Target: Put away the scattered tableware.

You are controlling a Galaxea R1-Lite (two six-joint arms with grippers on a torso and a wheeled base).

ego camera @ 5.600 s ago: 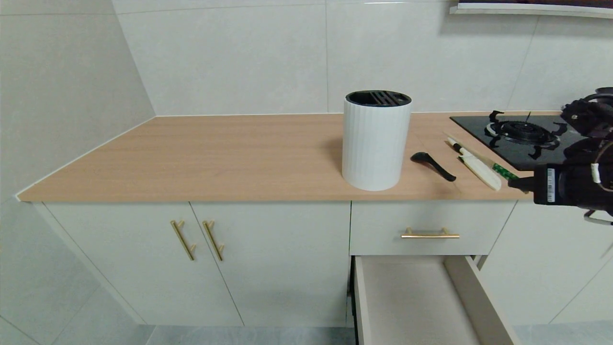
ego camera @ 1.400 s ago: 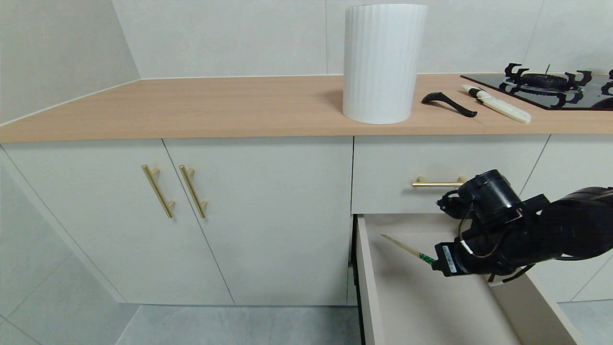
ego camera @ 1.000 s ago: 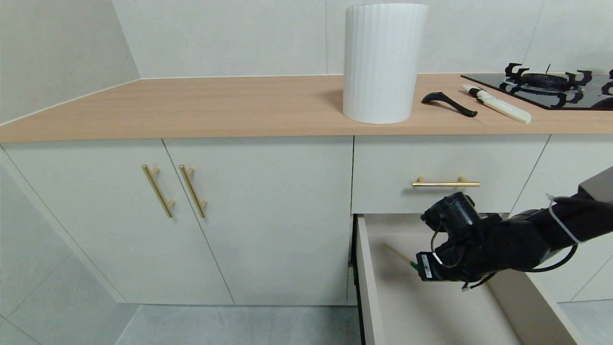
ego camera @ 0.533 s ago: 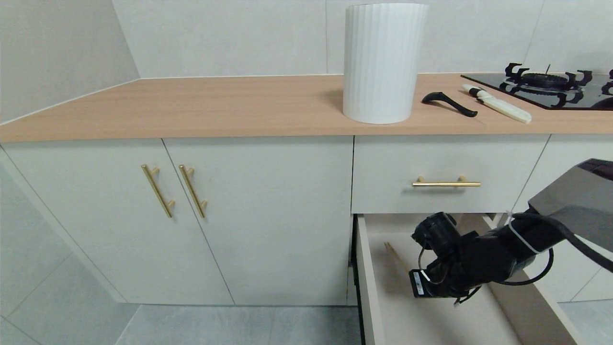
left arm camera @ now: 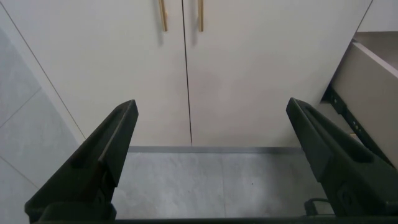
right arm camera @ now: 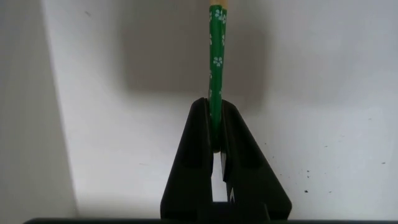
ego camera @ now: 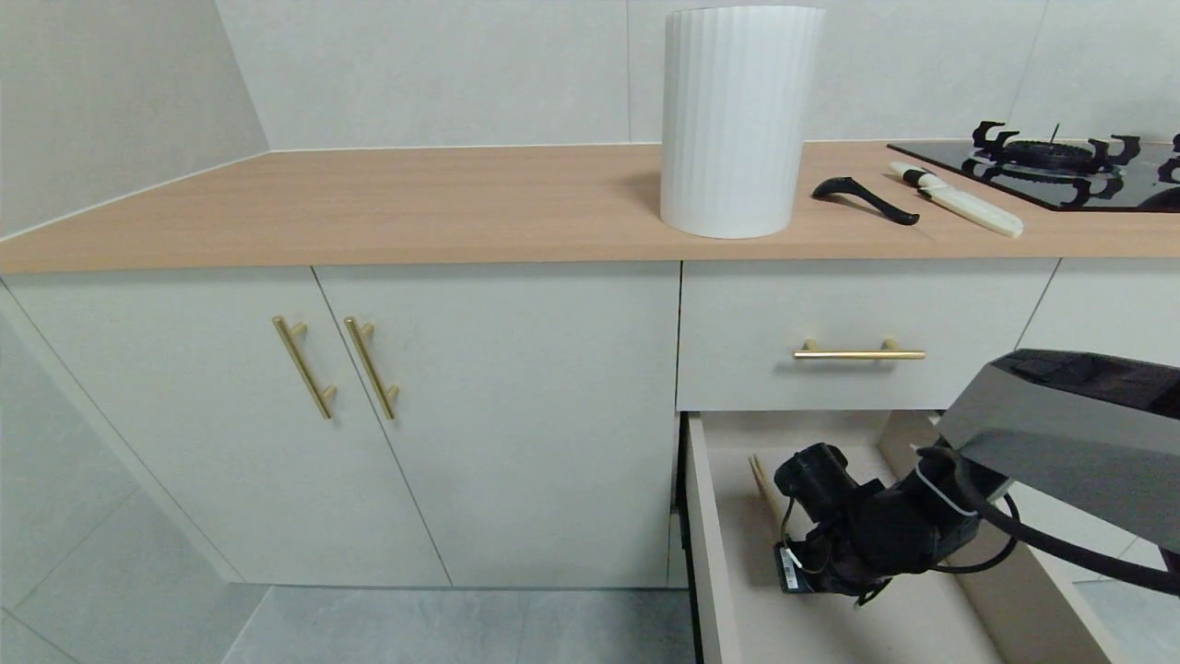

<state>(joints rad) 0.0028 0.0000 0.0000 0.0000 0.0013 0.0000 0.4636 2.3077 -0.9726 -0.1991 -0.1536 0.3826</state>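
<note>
Fingers (right arm camera: 200, 146) of the right gripper (right arm camera: 215, 111) are pinched almost together on the green ends of a pair of chopsticks. They are held low inside the open drawer (ego camera: 702, 516), with their wooden tips toward the back. The left gripper (left arm camera: 211, 124) faces the cupboard doors (left arm camera: 249, 62), its fingers spread wide with nothing between them. On the countertop (ego camera: 415, 203), a black spoon (ego camera: 862, 199) and a white knife (ego camera: 963, 207) lie beside the ribbed white holder (ego camera: 737, 120).

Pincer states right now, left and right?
Left pincer: open, empty.
Right pincer: shut on the chopsticks.
</note>
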